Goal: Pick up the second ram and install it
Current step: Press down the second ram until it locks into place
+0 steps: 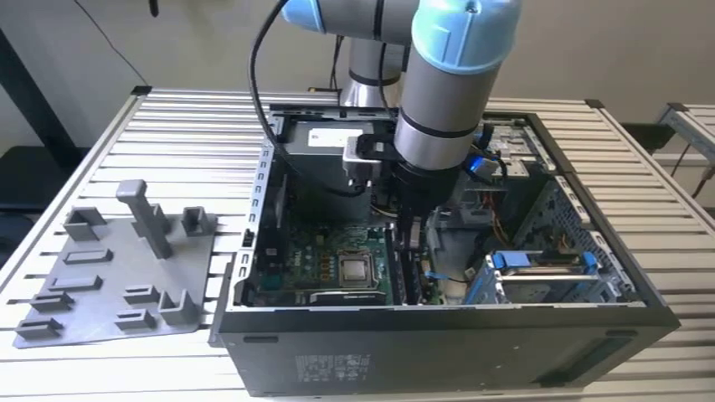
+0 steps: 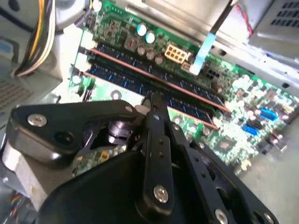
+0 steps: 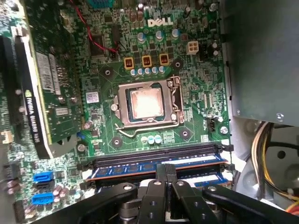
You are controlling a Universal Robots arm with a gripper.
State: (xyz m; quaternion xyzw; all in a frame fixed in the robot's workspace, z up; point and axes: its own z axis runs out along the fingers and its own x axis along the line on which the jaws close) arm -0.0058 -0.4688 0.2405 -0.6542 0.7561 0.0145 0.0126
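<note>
first wrist view has the tool [image 3: 166, 179] clenched tight, fingertips together, pushing down on the second ram [image 3: 154, 169], which sits in its motherboard [image 3: 154, 56] slot, probably so it seats evenly beside the cpu socket [image 3: 147, 103].

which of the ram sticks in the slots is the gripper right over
The gripper sits over the near blue stick, the second ram; the other stick stands in a slot farther from the fingers, away from the processor socket.
</note>
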